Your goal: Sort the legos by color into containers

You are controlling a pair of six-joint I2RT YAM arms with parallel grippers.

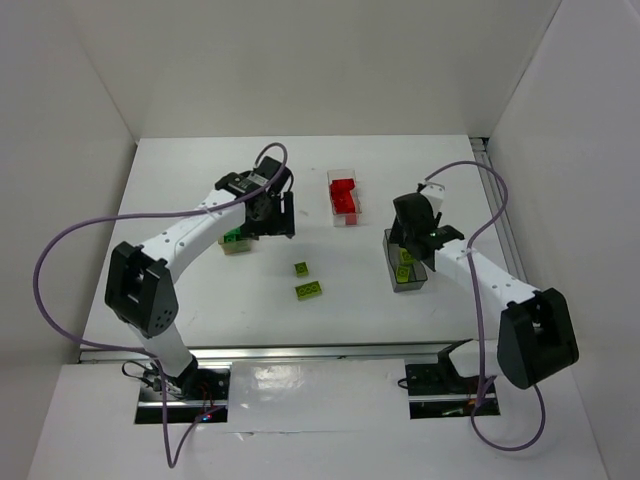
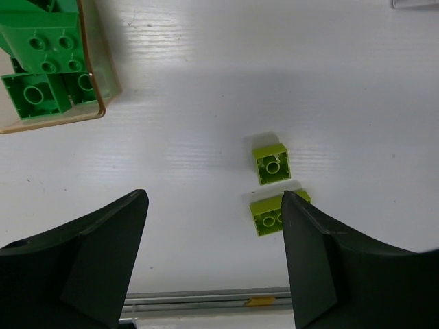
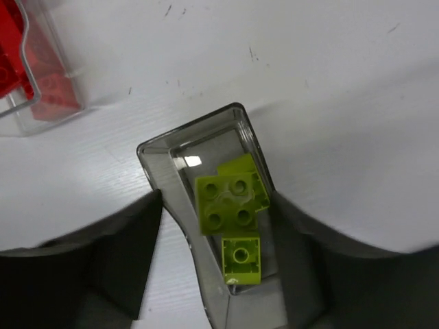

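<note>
A finger of the left pincer [image 2: 214,202] cuts off one lime lego [image 2: 269,216] — both pincers gape wide, right pincer [image 3: 216,205] straddling the smoky box [image 3: 168,181].

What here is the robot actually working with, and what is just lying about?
Part of the job: loose lime bricks, clear box, red bricks, tan box, green bricks, grey box, sorted lime bricks.
Just there: purple cables, table, walls.
</note>
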